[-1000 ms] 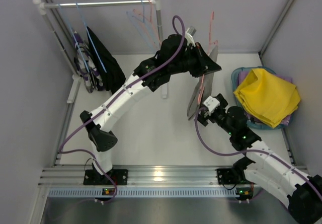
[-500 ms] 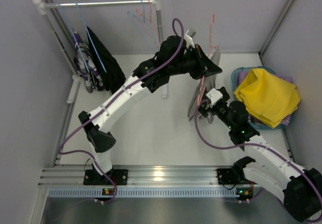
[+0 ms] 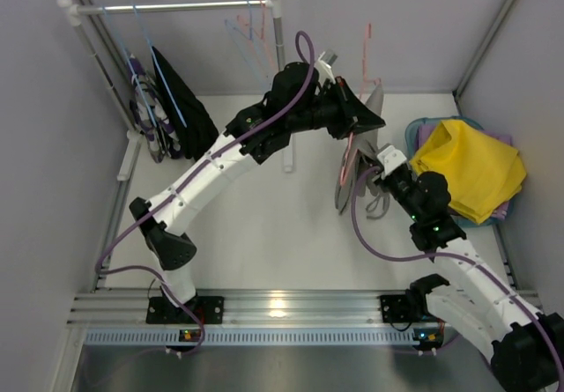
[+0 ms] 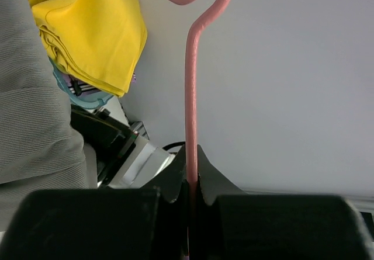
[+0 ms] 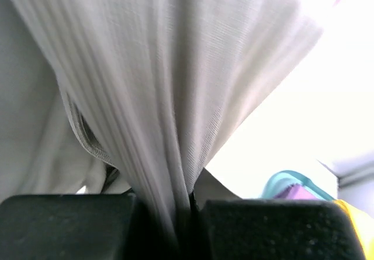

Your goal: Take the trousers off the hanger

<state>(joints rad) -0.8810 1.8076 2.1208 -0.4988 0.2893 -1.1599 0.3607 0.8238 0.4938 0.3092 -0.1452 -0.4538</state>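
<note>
Two grippers are clenched at once: the left gripper (image 4: 190, 181) pinches the thin stem of the pink hanger (image 4: 190, 96), and the right gripper (image 5: 190, 198) is clamped on a gathered fold of the grey-beige trousers (image 5: 158, 85), which hang from that hanger and fan out above its fingers. The left arm (image 3: 211, 167) stretches long and diagonal from its base, its wrist turned toward the hanger and holding it off the rail (image 3: 176, 7). The right arm (image 3: 458, 264) bends at the elbow and reaches forward, its wrist just below the left gripper. A second ago the right gripper stood wide open lower down beside the cloth's edge; now it has moved up into the cloth and closed. To its right, the yellow trousers (image 3: 467, 172) lie in a teal basket (image 4: 87, 99).
</note>
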